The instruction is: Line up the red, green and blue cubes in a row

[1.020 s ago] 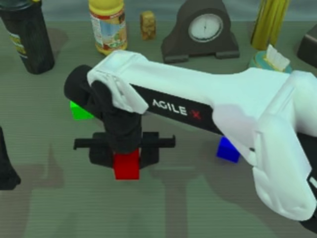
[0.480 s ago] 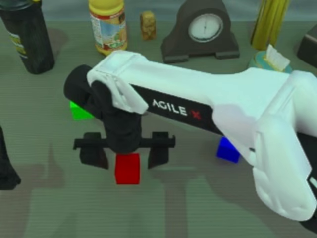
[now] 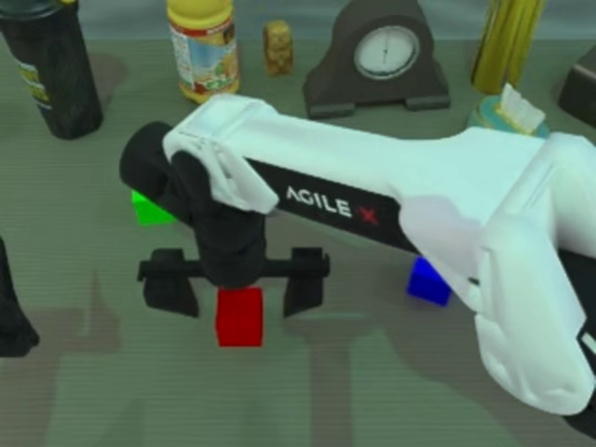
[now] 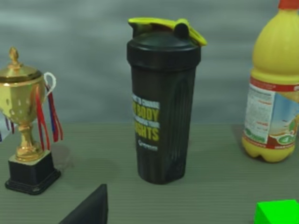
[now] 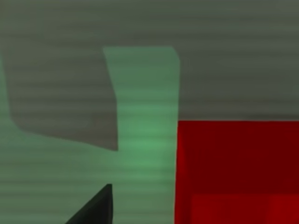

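The red cube (image 3: 239, 317) rests on the table left of centre, and it fills one side of the right wrist view (image 5: 236, 172). My right arm reaches across from the right. Its gripper (image 3: 237, 291) hangs just above the red cube, open, with one finger (image 3: 172, 293) on each side and clear of it. The green cube (image 3: 149, 207) lies farther back and to the left, partly under the arm, and also shows in the left wrist view (image 4: 278, 212). The blue cube (image 3: 427, 280) sits to the right, half hidden by the arm. My left arm (image 3: 9, 317) is parked at the left edge, gripper open.
Along the back stand a black shaker bottle (image 3: 51, 70), a yellow juice bottle (image 3: 202, 47), a small wooden figure (image 3: 277, 47), a dark mantel clock (image 3: 377, 60), a yellow-green cylinder (image 3: 506, 42) and a tissue box (image 3: 507, 112). A gold trophy (image 4: 25, 126) shows in the left wrist view.
My right gripper's fingers have spread apart and let go of the red cube, which stays on the table. The left arm has not moved.
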`<state>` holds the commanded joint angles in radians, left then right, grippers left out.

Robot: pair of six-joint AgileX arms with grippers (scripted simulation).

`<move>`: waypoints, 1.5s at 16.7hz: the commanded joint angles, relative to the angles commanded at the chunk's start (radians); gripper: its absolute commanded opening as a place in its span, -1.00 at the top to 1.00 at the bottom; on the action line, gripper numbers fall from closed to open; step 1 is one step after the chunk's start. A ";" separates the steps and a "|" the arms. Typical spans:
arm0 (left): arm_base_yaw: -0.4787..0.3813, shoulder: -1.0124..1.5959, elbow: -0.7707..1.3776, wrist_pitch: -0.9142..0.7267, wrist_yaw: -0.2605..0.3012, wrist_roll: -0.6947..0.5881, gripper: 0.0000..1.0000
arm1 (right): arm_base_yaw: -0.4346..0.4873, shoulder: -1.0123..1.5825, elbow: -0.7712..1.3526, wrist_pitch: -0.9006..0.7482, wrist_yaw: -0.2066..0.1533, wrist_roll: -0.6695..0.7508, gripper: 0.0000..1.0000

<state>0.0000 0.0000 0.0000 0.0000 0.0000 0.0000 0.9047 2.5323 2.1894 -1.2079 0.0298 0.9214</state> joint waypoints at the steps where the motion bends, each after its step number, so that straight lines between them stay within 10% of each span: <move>1: 0.000 0.000 0.000 0.000 0.000 0.000 -1.00 | 0.001 0.002 0.014 -0.014 0.000 0.001 -1.00; 15: -0.002 0.008 0.008 -0.006 0.001 -0.002 -1.00 | 0.002 -0.003 0.277 -0.272 0.003 -0.003 -1.00; 25: -0.064 0.579 0.557 -0.348 0.004 -0.102 -1.00 | -0.234 -0.644 -0.278 0.060 0.122 -0.271 -1.00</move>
<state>-0.0643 0.5787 0.5568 -0.3479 0.0036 -0.1018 0.6706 1.8885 1.9109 -1.1483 0.1517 0.6502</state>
